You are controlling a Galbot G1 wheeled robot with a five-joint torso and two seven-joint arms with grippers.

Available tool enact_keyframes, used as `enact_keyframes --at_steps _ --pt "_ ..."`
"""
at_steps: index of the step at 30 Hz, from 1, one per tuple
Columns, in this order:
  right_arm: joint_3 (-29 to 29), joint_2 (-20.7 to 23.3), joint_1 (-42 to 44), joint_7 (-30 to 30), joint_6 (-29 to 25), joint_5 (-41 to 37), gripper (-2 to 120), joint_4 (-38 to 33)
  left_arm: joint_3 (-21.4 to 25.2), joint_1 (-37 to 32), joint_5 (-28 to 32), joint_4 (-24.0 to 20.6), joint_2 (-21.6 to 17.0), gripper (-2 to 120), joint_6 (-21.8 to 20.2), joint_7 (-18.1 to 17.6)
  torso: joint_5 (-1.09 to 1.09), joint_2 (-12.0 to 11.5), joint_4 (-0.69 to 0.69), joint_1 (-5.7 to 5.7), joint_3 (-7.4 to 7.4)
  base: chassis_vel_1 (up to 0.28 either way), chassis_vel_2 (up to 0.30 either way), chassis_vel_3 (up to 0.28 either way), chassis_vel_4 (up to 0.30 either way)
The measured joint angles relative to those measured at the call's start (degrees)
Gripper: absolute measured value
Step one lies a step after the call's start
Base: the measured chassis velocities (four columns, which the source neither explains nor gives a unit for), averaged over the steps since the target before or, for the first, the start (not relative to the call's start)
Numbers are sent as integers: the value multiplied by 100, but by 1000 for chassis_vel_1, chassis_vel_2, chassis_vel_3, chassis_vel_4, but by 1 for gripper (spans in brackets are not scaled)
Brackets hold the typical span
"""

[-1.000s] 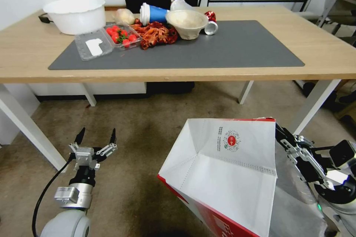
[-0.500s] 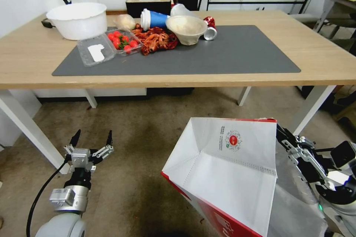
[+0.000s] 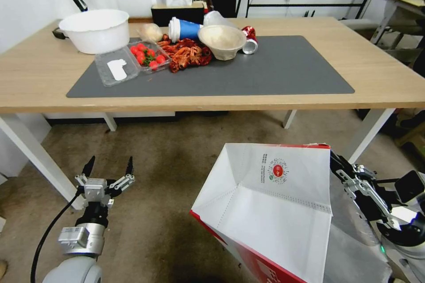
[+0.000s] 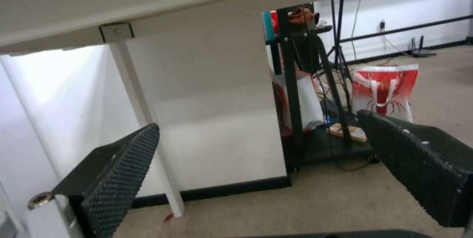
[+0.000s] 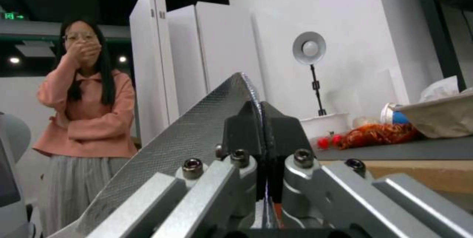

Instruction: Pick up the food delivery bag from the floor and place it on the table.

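Observation:
The food delivery bag (image 3: 274, 203), white with a red side and a round red logo, hangs tilted at the lower right of the head view, in front of the table (image 3: 380, 79). My right gripper (image 3: 333, 160) is shut on its upper right rim. In the right wrist view the right gripper (image 5: 260, 112) pinches the bag's silver foil lining (image 5: 197, 138). The bag's base runs off the picture's bottom edge. My left gripper (image 3: 110, 166) hovers open and empty over the floor (image 3: 168, 163) at the lower left, with its ribbed fingers (image 4: 118, 171) spread wide.
The dark grey mat (image 3: 274, 66), beside a white basin (image 3: 95, 30), carries a clear strawberry box (image 3: 133, 57), red crayfish (image 3: 186, 53), a blue cup (image 3: 183, 28), a paper bowl (image 3: 221, 40) and a can (image 3: 249, 40) at its back left. White table legs (image 3: 35, 154) (image 3: 369, 132) flank the carpet.
The room in the head picture has shifted, with the table now lower in it, so the camera has moved. The bag stays in my right gripper. My left gripper stays open.

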State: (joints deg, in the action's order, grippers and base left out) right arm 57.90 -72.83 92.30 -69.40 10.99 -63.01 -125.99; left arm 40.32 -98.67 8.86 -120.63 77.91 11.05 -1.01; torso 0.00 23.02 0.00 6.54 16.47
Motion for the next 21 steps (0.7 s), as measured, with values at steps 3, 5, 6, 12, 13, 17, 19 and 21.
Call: enact_keyframes --at_steps 3,5,6,12,13,17,19,21 --pt "8 -5 2 -7 -5 5 0 -1 -5 -2 -7 0 -3 100 12 -1 0 66 0 22 45 0 0 0 0" --pt "8 -24 0 -15 -11 21 0 1 -13 -4 -12 3 0 100 15 -1 0 135 0 46 91 0 0 0 0" --pt "8 -24 0 -15 -11 21 0 1 -13 -4 -12 3 0 100 15 -1 0 135 0 46 91 0 0 0 0" --pt "-6 -48 -15 -20 -20 45 0 15 -11 -4 -14 6 -3 100 18 -10 0 287 0 104 187 0 0 0 0" --pt "-6 -48 -15 -20 -20 45 0 15 -11 -4 -14 6 -3 100 18 -10 0 287 0 104 187 0 0 0 0" --pt "-6 -71 -18 -67 -36 60 0 45 -16 -6 -26 5 10 100 23 -12 1 474 0 172 304 0 0 0 0" --pt "-7 -75 -19 -75 -36 60 0 50 -16 -7 -32 5 12 100 23 -12 0 505 0 183 325 0 0 0 0" --pt "-10 -83 -20 -87 -36 67 0 65 -16 -11 -39 4 12 100 23 -12 0 587 0 210 378 0 0 0 0"
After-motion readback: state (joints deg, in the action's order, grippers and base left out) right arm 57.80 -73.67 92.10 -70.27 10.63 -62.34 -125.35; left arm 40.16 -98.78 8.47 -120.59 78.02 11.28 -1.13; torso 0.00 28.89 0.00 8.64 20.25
